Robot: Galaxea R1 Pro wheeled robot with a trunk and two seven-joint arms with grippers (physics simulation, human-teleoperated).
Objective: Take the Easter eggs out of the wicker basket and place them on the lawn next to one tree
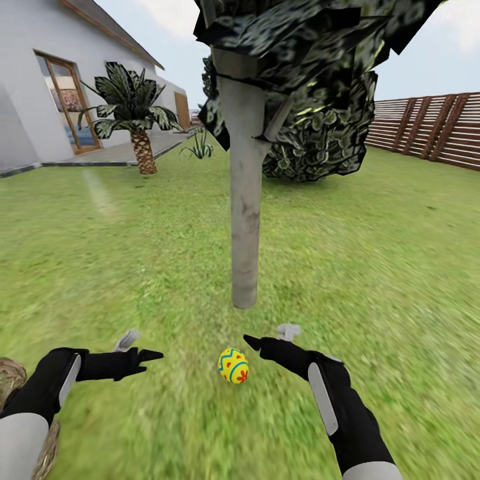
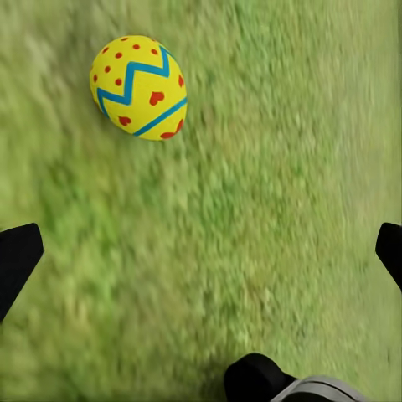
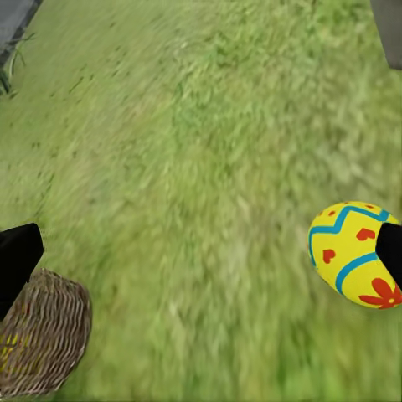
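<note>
- One egg (image 1: pixel 233 365) lies on the lawn (image 1: pixel 373 267), just in front of the tree (image 1: pixel 245 220), whose pale grey trunk rises from the grass under dark speckled foliage.
- The left gripper (image 1: pixel 137 345) hangs low over the grass on one side of the egg, apart from it; in the left wrist view its black fingertips (image 2: pixel 17 255) stand wide apart at the frame's edges, nothing between them, with the egg (image 2: pixel 139 87) lying on the grass beyond.
- The right gripper (image 1: pixel 270 339) hangs on the egg's other side, also spread; the right wrist view shows one fingertip (image 3: pixel 390 251) in front of the egg (image 3: pixel 352 253), though whether they touch cannot be told.
- The basket (image 3: pixel 42 335) sits on the grass off to the robot's left, its woven rim at the head view's lower left corner (image 1: pixel 12 377); something yellow shows inside it, too blurred to identify.
- Behind: a palm (image 1: pixel 137 117), a white house (image 1: pixel 40 80), a slatted fence (image 1: pixel 433 127).
</note>
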